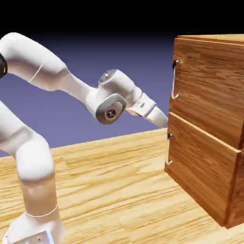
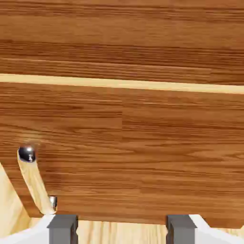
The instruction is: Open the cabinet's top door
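Claw (image 2: 122, 231) spread apart, its blocky grey fingertips (image 2: 63, 231) near the reddish-brown, wood-grained, boxy cabinet (image 1: 205, 90) with slim silvery handles (image 1: 174, 80).

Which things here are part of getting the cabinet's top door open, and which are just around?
Part of the job:
- top door, closed
- its silver handle
- cabinet
- gripper, open, with nothing between its fingertips

Just around:
- lower door
- lower door's handle
- wood-grain table
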